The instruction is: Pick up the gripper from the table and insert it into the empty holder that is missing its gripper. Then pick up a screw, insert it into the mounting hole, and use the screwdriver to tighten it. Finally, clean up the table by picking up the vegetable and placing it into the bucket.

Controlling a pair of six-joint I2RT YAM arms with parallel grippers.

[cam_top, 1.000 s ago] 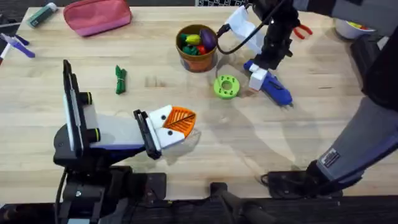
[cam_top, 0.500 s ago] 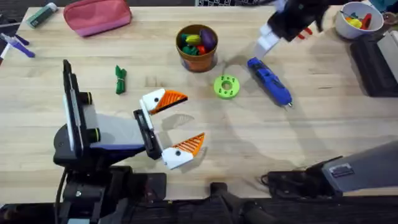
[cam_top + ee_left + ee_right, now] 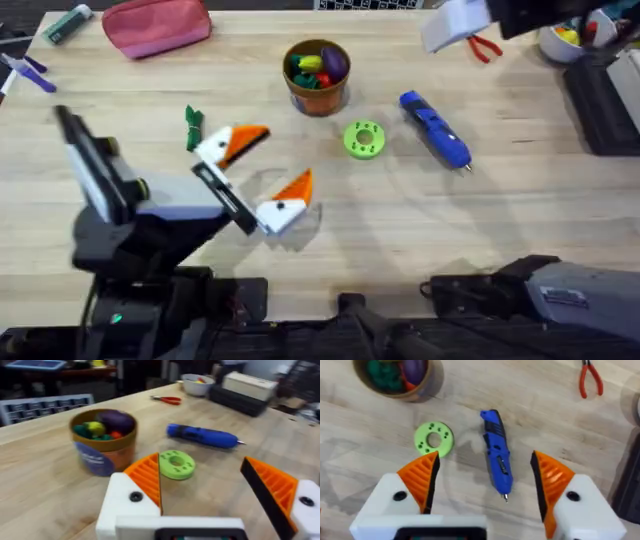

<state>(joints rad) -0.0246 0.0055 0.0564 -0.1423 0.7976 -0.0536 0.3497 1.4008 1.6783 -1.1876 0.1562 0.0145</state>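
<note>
One screwdriver (image 3: pixel 434 129) — one bucket (image 3: pixel 317 76) — several vegetables (image 3: pixel 192 127)

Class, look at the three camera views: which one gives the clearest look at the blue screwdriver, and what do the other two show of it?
The right wrist view: the screwdriver lies whole below the camera, metal tip and dark markings visible. The left wrist view shows it side-on and farther off, behind the green disc. The overhead view shows it whole but small on the table.
</note>
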